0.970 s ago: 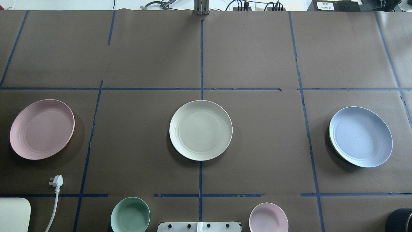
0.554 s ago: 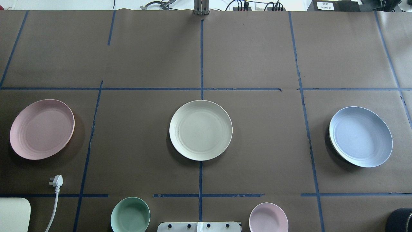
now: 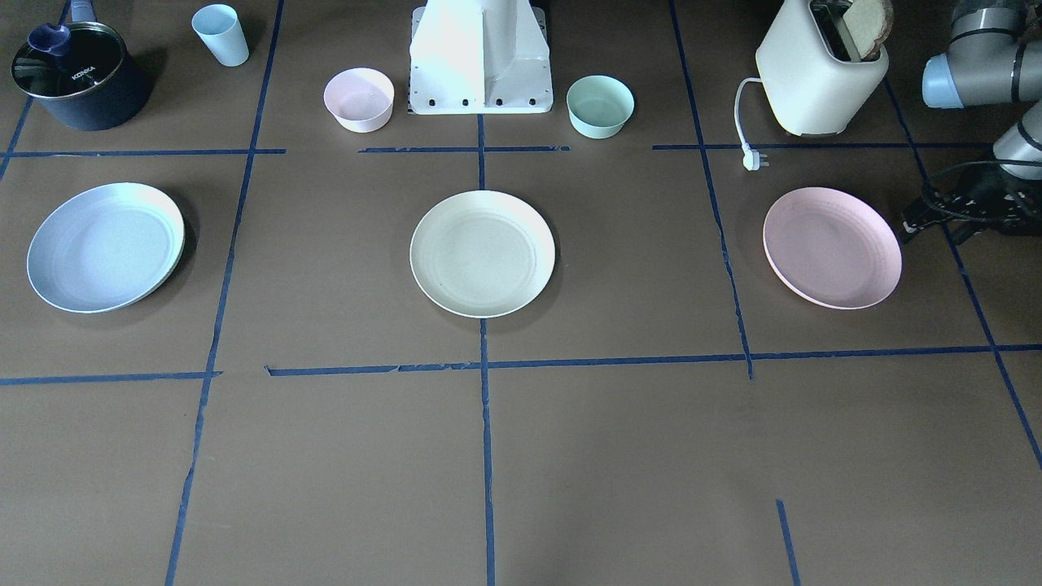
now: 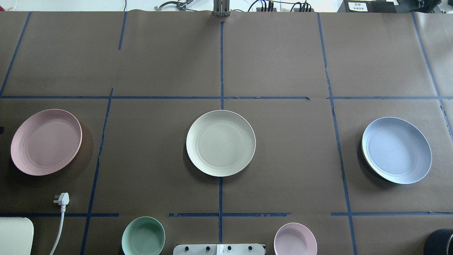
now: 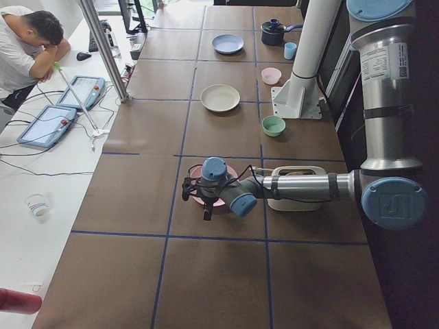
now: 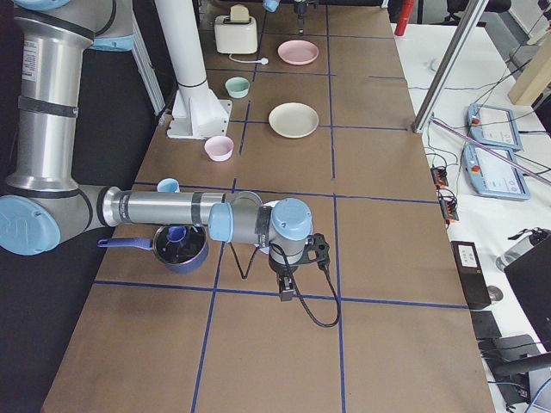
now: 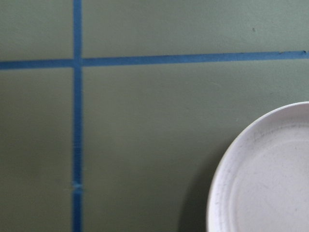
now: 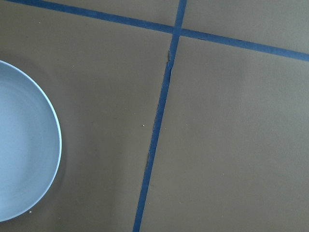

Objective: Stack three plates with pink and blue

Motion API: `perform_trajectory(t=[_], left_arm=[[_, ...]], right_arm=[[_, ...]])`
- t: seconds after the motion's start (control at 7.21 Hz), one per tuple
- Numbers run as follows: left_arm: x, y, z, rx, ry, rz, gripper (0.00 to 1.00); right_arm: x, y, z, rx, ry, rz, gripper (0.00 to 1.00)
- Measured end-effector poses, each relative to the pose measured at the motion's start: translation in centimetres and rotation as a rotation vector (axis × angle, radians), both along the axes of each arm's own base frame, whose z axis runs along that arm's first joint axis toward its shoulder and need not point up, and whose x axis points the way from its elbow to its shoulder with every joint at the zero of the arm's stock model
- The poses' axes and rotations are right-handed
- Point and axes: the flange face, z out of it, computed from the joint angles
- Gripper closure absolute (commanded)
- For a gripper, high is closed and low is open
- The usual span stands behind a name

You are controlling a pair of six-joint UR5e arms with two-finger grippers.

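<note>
Three plates lie apart in a row on the brown table. The cream-white plate [image 4: 221, 143] is in the middle. The pink plate [image 4: 46, 141] is on the robot's left, the blue plate [image 4: 396, 150] on its right. My left gripper [image 3: 916, 213] hovers just outside the pink plate [image 3: 832, 247], and it is open. The left wrist view shows part of that plate. My right gripper [image 6: 287, 292] hangs beside the blue plate [image 8: 24, 145], and it is open.
Near the robot base [image 3: 480, 57] stand a small pink bowl [image 3: 359, 99] and a mint bowl [image 3: 600, 106]. A toaster [image 3: 818, 77] with its plug [image 3: 753, 160], a light blue cup [image 3: 221, 34] and a dark pot [image 3: 77, 77] stand along that edge.
A dark bit of my left gripper now shows at the overhead view's left edge beside the pink plate. The plates have not moved.
</note>
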Motion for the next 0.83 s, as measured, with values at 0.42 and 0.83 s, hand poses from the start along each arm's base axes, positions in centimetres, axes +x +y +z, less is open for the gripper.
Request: perform_trajectory(t=[0.42,0.83], left_arm=[[3.4,0.0,1.4,-0.041,0.002,0.013,0.93],[3.8,0.3,0.4,-0.072,0.062,0.044,1.00]], right_arm=[[0.0,0.1,0.1,-0.003,0.000,-0.001,0.00],[0.0,0.1,0.2,-0.003,0.001,-0.001,0.00]])
